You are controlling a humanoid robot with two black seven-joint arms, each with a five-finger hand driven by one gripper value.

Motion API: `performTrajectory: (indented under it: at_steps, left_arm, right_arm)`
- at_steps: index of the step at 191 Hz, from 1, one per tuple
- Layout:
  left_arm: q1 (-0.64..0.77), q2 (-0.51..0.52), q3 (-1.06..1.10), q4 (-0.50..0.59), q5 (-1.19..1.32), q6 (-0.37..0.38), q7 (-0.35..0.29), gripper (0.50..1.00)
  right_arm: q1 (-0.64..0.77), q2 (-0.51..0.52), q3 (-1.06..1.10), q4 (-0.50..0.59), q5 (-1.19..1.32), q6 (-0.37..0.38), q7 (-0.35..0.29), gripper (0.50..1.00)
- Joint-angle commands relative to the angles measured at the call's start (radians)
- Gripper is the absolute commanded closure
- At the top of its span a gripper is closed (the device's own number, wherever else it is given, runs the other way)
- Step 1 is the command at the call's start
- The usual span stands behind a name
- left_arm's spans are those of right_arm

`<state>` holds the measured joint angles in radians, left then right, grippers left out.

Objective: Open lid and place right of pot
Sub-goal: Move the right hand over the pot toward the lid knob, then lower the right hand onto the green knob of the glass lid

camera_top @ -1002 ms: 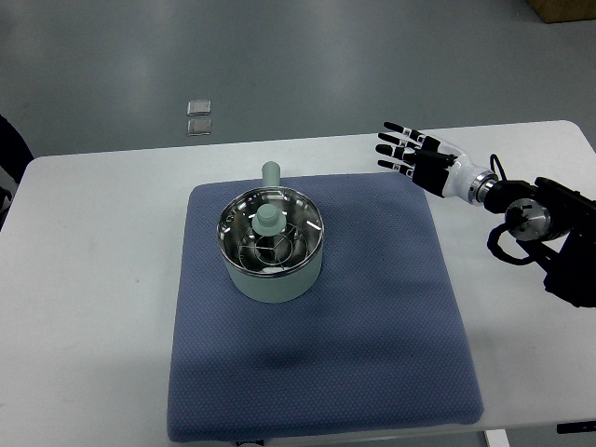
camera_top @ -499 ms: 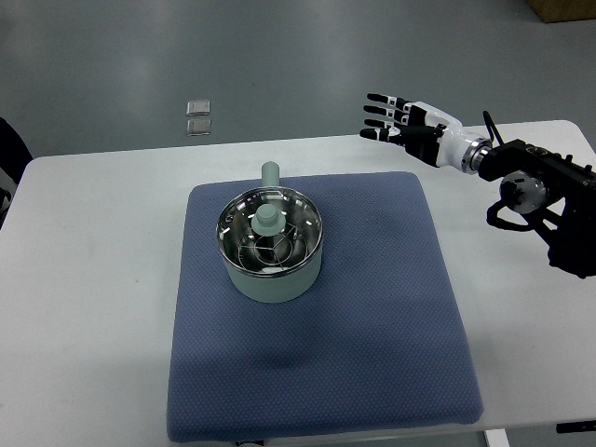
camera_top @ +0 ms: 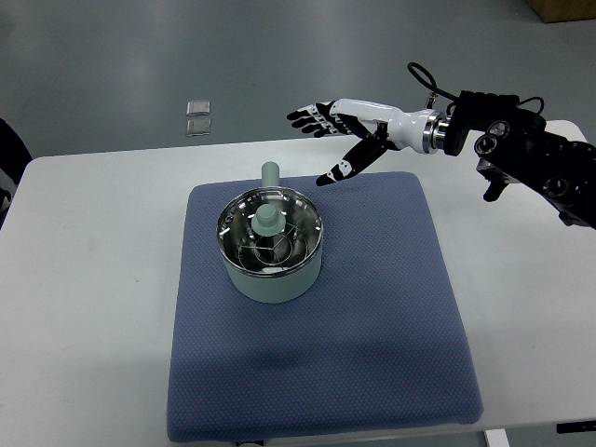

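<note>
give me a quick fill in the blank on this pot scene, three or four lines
1. The pot stands on a blue ____ spread on the table.
2. The lid is ____ the pot, not beside it.
3. The right robot hand has its fingers ____ and holds nothing.
4. The pot's handle points toward the ____ edge of the table.

Missing words: mat; on; open; far

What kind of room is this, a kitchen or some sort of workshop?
More likely a robot test lab than a kitchen. A pot sits alone on a blue mat on a plain white table, the floor is bare grey, and a robot's right hand reaches in.
</note>
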<state>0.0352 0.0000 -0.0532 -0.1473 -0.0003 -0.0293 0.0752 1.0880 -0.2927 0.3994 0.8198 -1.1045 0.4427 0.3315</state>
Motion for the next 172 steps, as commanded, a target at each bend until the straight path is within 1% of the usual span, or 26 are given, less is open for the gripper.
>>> performTrajectory:
  at_steps: [1, 10, 24, 40, 63, 73, 74, 78, 114, 127, 128, 134, 172]
  left_arm:
    - [0.0, 0.0, 0.0, -0.002, 0.0, 0.0, 0.0, 0.5]
    - [0.0, 0.0, -0.002, -0.005, 0.0, 0.0, 0.0, 0.5]
    - [0.0, 0.0, -0.002, -0.006, 0.0, 0.0, 0.0, 0.5]
    - [0.0, 0.0, -0.002, -0.006, 0.0, 0.0, 0.0, 0.5]
    - [0.0, 0.0, -0.002, -0.006, 0.0, 0.0, 0.0, 0.5]
    - [0.0, 0.0, -0.002, -0.005, 0.0, 0.0, 0.0, 0.5]
    - [0.0, 0.0, -0.002, -0.006, 0.0, 0.0, 0.0, 0.5]
    - [0.0, 0.0, -0.002, -0.006, 0.0, 0.0, 0.0, 0.5]
    - [0.0, 0.0, -0.002, -0.003, 0.0, 0.0, 0.0, 0.5]
    - [0.0, 0.0, -0.002, -0.003, 0.0, 0.0, 0.0, 0.5]
    - [0.0, 0.0, -0.002, -0.002, 0.0, 0.0, 0.0, 0.5]
    - [0.0, 0.0, -0.002, -0.002, 0.0, 0.0, 0.0, 0.5]
    - [0.0, 0.0, -0.004, -0.008, 0.0, 0.0, 0.0, 0.5]
  right_arm:
    - [0.069, 0.003, -0.122, 0.004, -0.087, 0.002, 0.072, 0.564]
    - [0.115, 0.009, -0.188, 0.007, -0.126, 0.001, 0.098, 0.564]
    - [0.174, 0.02, -0.26, 0.009, -0.153, -0.002, 0.113, 0.566]
    - [0.233, 0.029, -0.303, 0.009, -0.155, -0.002, 0.115, 0.566]
    - [0.332, 0.084, -0.378, 0.007, -0.155, -0.004, 0.116, 0.566]
    - [0.339, 0.09, -0.384, 0.007, -0.156, -0.004, 0.115, 0.566]
    - [0.369, 0.118, -0.417, 0.007, -0.158, -0.006, 0.115, 0.566]
    - [0.381, 0.128, -0.435, 0.007, -0.158, -0.007, 0.115, 0.566]
    - [0.415, 0.216, -0.521, -0.005, -0.187, -0.016, 0.113, 0.568]
    - [0.418, 0.219, -0.525, -0.005, -0.19, -0.022, 0.113, 0.568]
    - [0.421, 0.222, -0.534, -0.008, -0.207, -0.039, 0.113, 0.57]
    - [0.423, 0.224, -0.544, -0.011, -0.215, -0.051, 0.113, 0.57]
    - [0.423, 0.222, -0.557, -0.011, -0.221, -0.079, 0.113, 0.587]
